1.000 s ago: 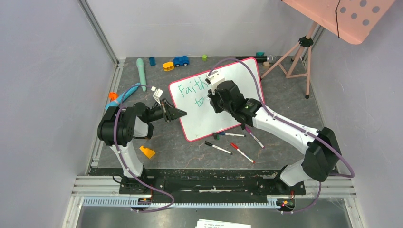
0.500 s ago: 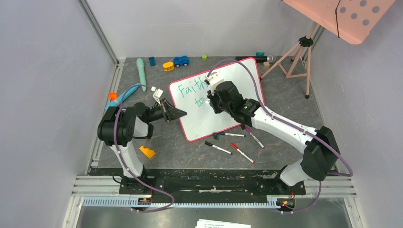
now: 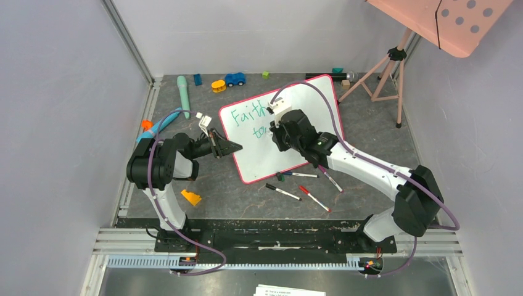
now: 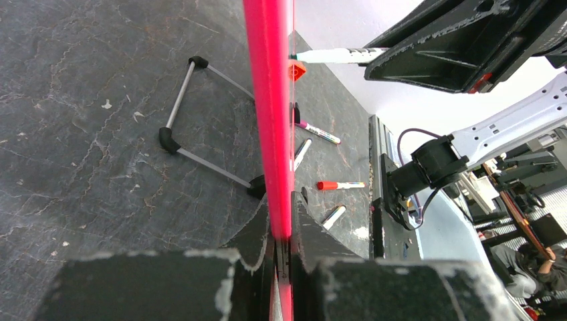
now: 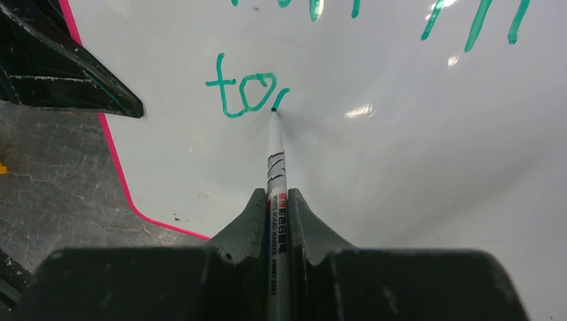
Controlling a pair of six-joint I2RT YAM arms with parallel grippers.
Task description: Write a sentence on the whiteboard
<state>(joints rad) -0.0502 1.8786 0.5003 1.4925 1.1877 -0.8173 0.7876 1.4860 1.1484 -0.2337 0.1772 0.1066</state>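
The whiteboard point(image 3: 271, 157), white with a pink-red rim, stands tilted on the dark table. My left gripper point(image 3: 232, 147) is shut on its left rim point(image 4: 267, 100), the fingers point(image 4: 311, 231) pinching the red edge. My right gripper point(image 5: 276, 200) is shut on a white marker point(image 5: 276, 164) whose tip touches the board point(image 5: 414, 174). The sentence reads "Faith" point(image 3: 248, 115) on the first line. Below it are "to" point(image 5: 241, 93) and a short fresh stroke at the tip. The right wrist hides the rest of the writing in the top view.
Several loose markers point(image 3: 283, 192) lie on the table in front of the board. A tripod point(image 3: 385, 71) carrying a pink dotted panel point(image 3: 459, 21) stands at the back right. Small toys point(image 3: 234, 79) and a teal handle point(image 3: 183, 95) lie at the back, an orange piece point(image 3: 190, 197) near the left base.
My right gripper has shifted slightly down the board with the marker. The left arm and the board have not moved.
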